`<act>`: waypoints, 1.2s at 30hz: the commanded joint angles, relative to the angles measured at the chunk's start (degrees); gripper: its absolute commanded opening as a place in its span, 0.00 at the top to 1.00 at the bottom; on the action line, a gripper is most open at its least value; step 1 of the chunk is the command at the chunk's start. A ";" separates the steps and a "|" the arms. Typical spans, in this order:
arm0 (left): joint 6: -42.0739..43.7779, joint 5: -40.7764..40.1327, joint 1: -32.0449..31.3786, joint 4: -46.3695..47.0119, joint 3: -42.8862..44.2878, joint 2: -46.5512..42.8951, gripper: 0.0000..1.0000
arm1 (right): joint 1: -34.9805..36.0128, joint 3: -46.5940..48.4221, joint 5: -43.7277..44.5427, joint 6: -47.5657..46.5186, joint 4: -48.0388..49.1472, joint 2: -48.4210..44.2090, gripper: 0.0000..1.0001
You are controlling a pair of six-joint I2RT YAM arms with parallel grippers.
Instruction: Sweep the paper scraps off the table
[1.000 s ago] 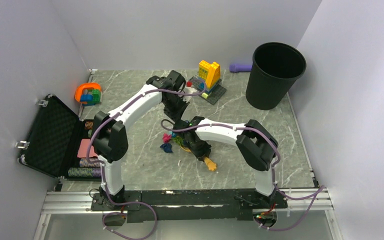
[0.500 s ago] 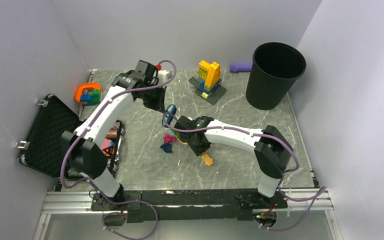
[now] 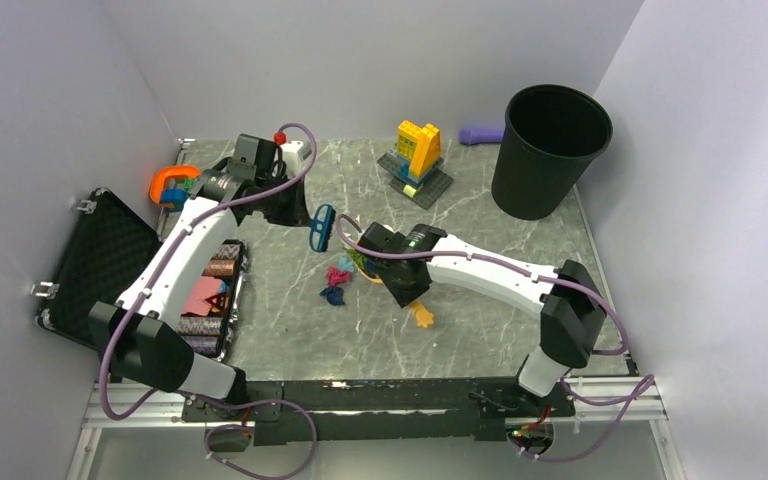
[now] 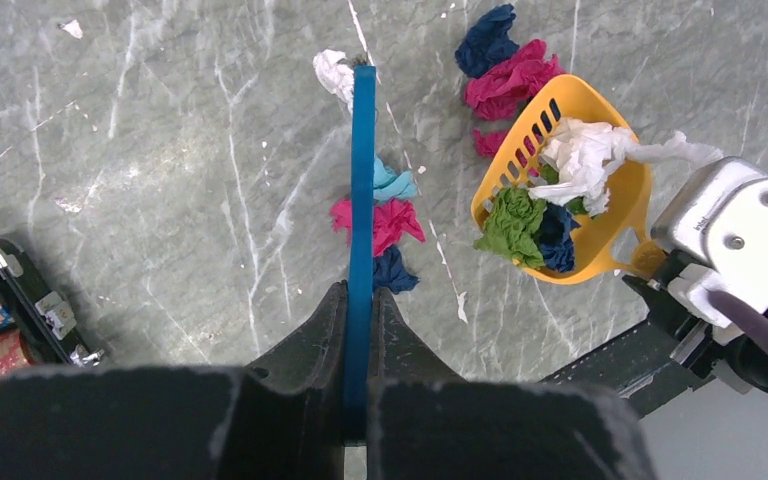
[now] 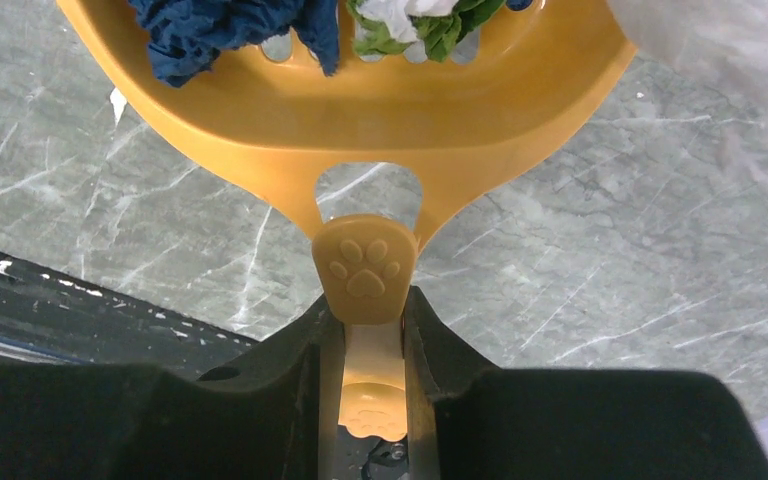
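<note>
The left arm's fingers (image 4: 360, 305) are clamped on a small blue plastic hand brush (image 4: 362, 170). The wrist view shows the brush edge-on, reaching out over the dark grey marble-patterned bench (image 4: 140, 140). The right arm's fingers (image 5: 365, 300) are closed around the paw-print handle of a yellow slotted plastic scoop (image 5: 360, 110), whose open mouth faces the brush.

The sweeping looks partly done. Some of the small crumpled paper scraps (image 4: 515, 80) already sit in the scoop: a green wad (image 4: 512, 220), a white wad (image 4: 585, 155) and a dark blue wad (image 4: 557, 225). Others lie loose on the bench. Dark blue and magenta ones are at the scoop's lip. A second group lies along the brush: white at its tip, then teal, magenta and dark blue.

The loose ones have yet to be brushed into the scoop. The load would then probably go into the tall black plastic bin (image 3: 550, 150), which stands at the far right corner, well apart from the scoop. Whether more scraps lie hidden under the arms cannot be told.
</note>
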 commanded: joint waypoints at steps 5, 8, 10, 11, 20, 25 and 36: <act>0.52 2.45 0.14 1.97 -2.29 -1.35 1.00 | -3.90 9.00 -1.23 0.14 -6.03 -2.40 1.00; 1.06 1.94 0.14 1.98 -3.43 -1.85 1.00 | -8.49 11.36 -3.20 -0.76 -7.82 -2.96 1.00; 1.57 2.09 0.11 2.31 -4.24 -2.40 1.00 | -11.93 13.19 -3.09 -1.47 -9.71 -2.97 1.00; 1.94 2.13 0.13 2.44 -4.51 -2.65 1.00 | -14.01 14.36 -3.05 -1.75 -10.69 -2.98 1.00; 2.17 0.74 0.14 4.87 -8.22 -4.55 1.00 | -32.26 32.34 -8.47 -3.93 -15.28 0.52 1.00; 1.15 5.02 0.14 7.94 -10.45 -5.37 1.00 | -40.86 45.96 -14.67 -3.59 -17.28 5.22 1.00; 2.30 7.00 0.06 9.85 -13.15 -6.51 1.00 | -64.00 36.82 -45.45 10.44 4.54 1.24 1.00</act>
